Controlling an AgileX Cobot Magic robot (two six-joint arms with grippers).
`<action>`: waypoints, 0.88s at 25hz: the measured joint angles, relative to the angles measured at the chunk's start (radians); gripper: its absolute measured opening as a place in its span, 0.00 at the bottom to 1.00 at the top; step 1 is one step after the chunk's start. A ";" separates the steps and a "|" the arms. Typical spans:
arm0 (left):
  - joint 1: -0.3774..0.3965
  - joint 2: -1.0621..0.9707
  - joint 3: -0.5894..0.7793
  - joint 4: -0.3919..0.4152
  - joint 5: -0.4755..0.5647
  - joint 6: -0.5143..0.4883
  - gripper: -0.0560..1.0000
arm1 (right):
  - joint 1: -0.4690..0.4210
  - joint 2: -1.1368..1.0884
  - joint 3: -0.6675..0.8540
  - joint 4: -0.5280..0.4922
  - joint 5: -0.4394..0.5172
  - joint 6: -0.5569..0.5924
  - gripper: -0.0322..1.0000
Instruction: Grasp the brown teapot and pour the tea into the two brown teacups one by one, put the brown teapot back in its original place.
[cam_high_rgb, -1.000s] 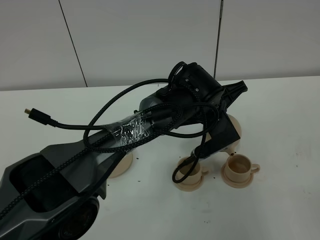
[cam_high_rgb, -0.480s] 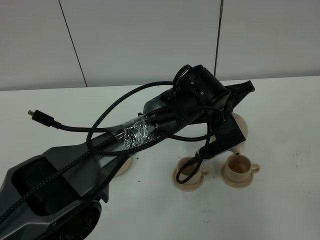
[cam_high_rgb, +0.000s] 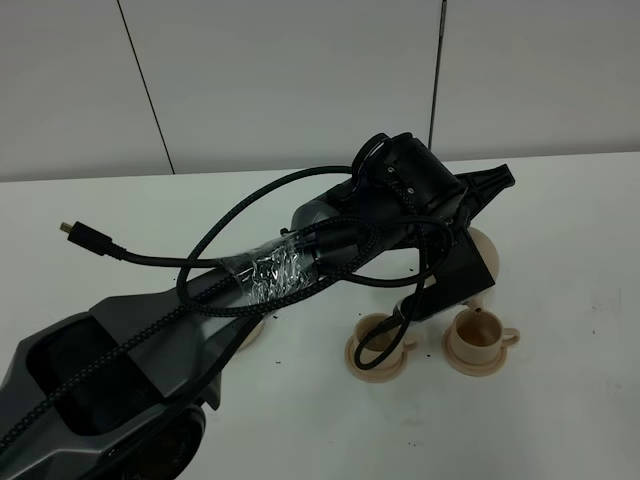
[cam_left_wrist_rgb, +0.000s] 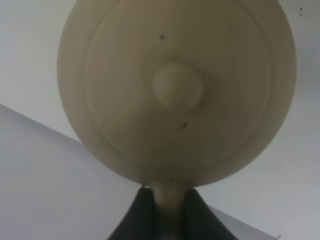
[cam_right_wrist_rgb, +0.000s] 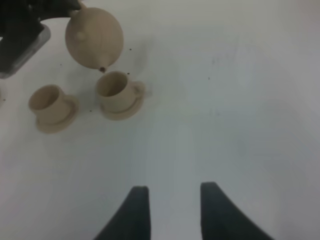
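Brown teapot (cam_right_wrist_rgb: 94, 37), held tilted in the air with its spout just above one teacup (cam_right_wrist_rgb: 116, 91); the left hand (cam_left_wrist_rgb: 167, 202) is clamped on its handle. The second teacup (cam_right_wrist_rgb: 47, 105) stands just beside the first on the table (cam_right_wrist_rgb: 240, 100). The right hand (cam_right_wrist_rgb: 175, 210) is open and empty.

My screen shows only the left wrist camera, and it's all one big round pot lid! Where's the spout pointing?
Observer: The teapot is tipped, with its spout just above the teacup on the right in the high view.
Operator: Is the other cup under it too?
Observer: No, the other teacup stands apart, to the left in that view.
Operator: What's the other hand doing?
Observer: The right hand is open and holds nothing.
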 joint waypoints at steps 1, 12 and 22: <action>-0.001 0.000 0.000 0.006 0.001 -0.001 0.21 | 0.000 0.000 0.000 0.000 0.000 0.000 0.27; -0.007 0.000 0.000 0.039 0.003 -0.002 0.21 | 0.000 0.000 0.000 0.000 0.000 0.000 0.27; -0.016 0.000 0.000 0.042 0.004 -0.002 0.21 | 0.000 0.000 0.000 0.000 0.000 0.000 0.27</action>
